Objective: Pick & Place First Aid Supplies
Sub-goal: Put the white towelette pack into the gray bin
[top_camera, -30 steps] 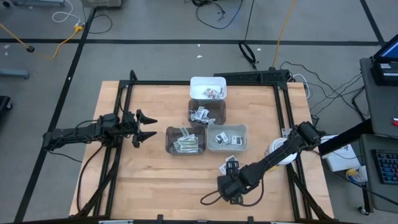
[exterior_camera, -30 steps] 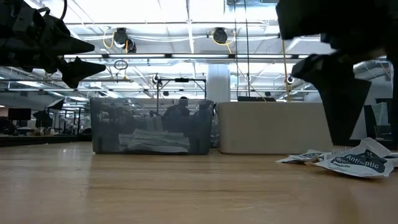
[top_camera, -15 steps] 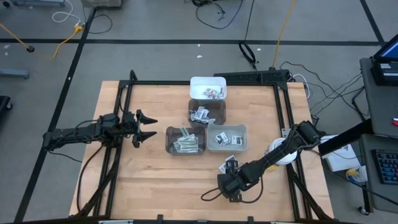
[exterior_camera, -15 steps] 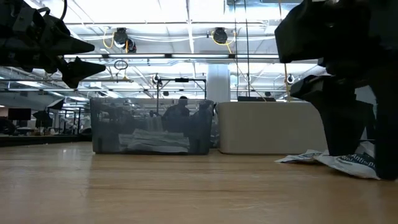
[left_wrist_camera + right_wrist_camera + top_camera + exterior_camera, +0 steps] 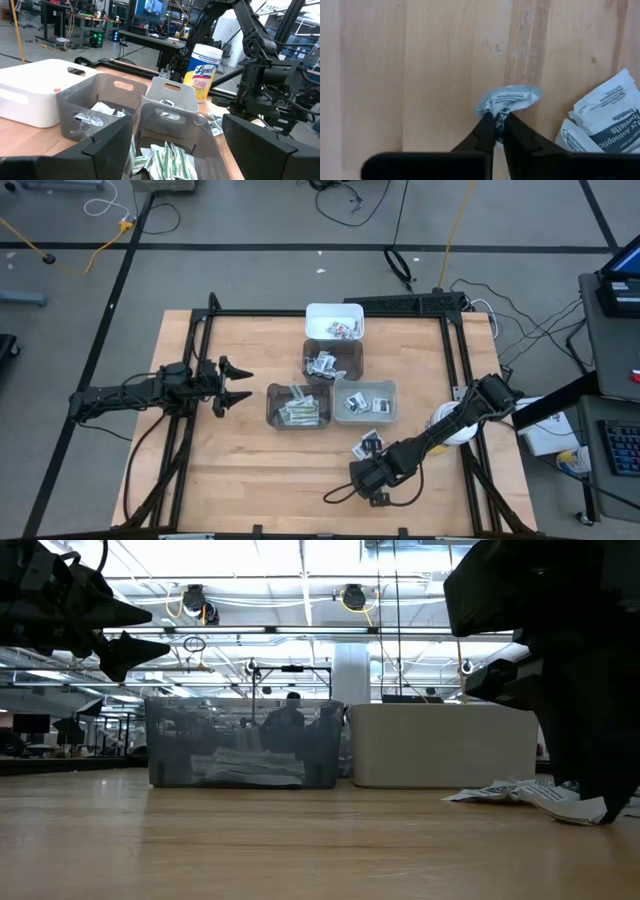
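White paper crumples between your right claw's (image 5: pixel 496 121) pinched tips: it is clamped on a packet (image 5: pixel 507 98) low over the table (image 5: pixel 240 465), near the loose pile (image 5: pixel 607 115). Next, lift it toward a bin (image 5: pixel 364 402). Which bin suits is unclear; the packet's print is hidden. Your left claw (image 5: pixel 232 382) waits, spread apart.
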`<state>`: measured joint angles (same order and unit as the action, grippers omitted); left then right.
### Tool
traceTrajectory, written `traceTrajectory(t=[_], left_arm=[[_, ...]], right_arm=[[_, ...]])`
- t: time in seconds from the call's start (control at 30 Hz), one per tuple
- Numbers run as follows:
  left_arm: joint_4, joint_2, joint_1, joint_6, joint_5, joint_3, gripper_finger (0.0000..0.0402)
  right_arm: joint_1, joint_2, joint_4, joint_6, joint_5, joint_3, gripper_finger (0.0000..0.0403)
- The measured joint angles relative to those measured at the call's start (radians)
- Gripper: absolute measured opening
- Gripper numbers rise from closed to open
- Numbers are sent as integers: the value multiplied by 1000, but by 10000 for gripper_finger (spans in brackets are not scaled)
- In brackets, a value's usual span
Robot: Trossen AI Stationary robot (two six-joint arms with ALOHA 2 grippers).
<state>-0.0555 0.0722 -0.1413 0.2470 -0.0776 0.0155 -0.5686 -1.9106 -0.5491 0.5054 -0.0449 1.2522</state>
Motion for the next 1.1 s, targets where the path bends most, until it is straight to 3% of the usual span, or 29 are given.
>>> traceTrajectory(t=[0.23, 0.8, 1.1], left_arm=[[0, 0, 0, 0, 0, 0, 310], [0, 0, 0, 0, 0, 0, 310], [0, 0, 0, 0, 0, 0, 310]], right_arm=[[5, 4, -15, -11, 22, 3, 18], [64, 115, -356, -44, 26, 207, 17], [136, 122, -425, -110, 54, 240, 19]])
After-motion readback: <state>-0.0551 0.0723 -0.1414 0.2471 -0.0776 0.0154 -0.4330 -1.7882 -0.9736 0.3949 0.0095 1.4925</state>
